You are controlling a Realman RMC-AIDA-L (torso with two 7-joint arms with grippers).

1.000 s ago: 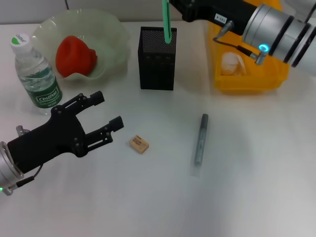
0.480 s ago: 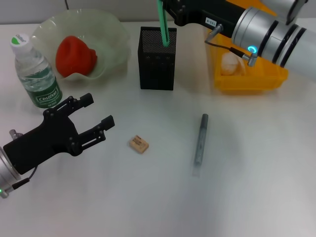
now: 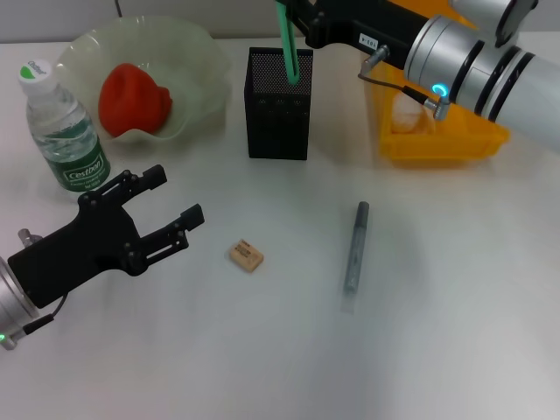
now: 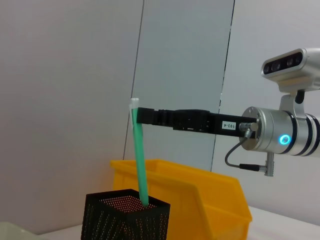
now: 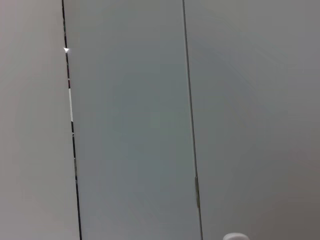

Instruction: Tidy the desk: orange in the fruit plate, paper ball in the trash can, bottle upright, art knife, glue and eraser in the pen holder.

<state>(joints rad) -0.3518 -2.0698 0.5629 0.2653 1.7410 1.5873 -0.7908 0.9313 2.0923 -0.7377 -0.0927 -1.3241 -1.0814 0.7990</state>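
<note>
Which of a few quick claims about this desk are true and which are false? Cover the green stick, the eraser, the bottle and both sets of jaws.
1. The green stick has its lower end inside the black mesh pen holder. True.
2. The eraser is already in the pen holder. False: it lies on the table, beside the left gripper.
3. The water bottle stands upright near the fruit plate. True.
4. The left gripper grips the eraser. False: its jaws are open and hold nothing.
5. The right gripper holds the green stick near its top end. True.
6. The grey pen-like tool is in the yellow bin. False: it lies on the table.
</note>
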